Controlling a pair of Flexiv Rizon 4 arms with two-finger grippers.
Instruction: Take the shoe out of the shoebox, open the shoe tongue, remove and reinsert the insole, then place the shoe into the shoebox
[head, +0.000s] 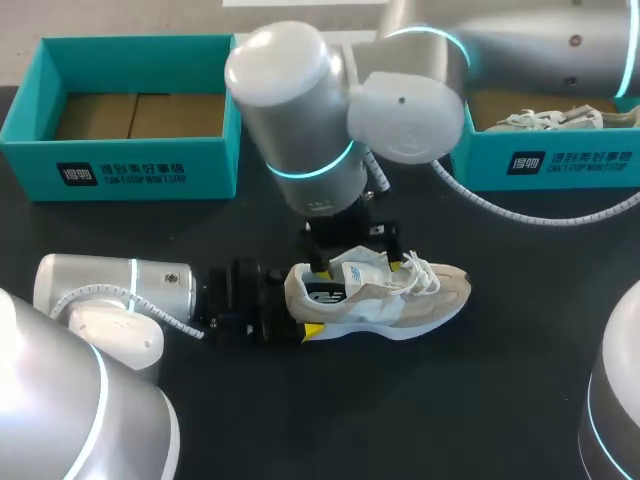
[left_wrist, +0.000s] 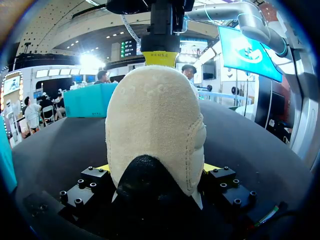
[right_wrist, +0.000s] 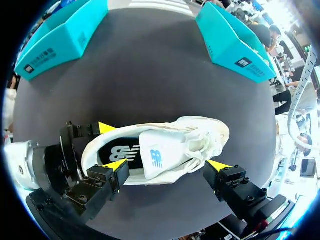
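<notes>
Cream shoe (head: 390, 295) standing on its sole on the black counter (head: 480, 400), out in front of the left blue shoebox (head: 120, 170), left gripper (left_wrist: 156, 169) jaws squeezing its heel from both sides, right gripper (right_wrist: 167, 165) above it, jaws wide apart.

1. The left shoebox (head: 120, 172) has a dark square sign on its front wall. Beside the sign you see a row of dark signs, with a line of small dark letters under them.
2. The right shoebox (head: 570, 160) has the same label on its front wall.
3. The shoe (right_wrist: 200, 145) has a blue letter mark on a white part (a maker's mark).
4. The dark insole (right_wrist: 122, 152) inside it shows that mark too, big and white.
5. One yellow fingertip (left_wrist: 160, 55) of your right gripper (right_wrist: 167, 165) has a short dark word on it, too small to read.
</notes>
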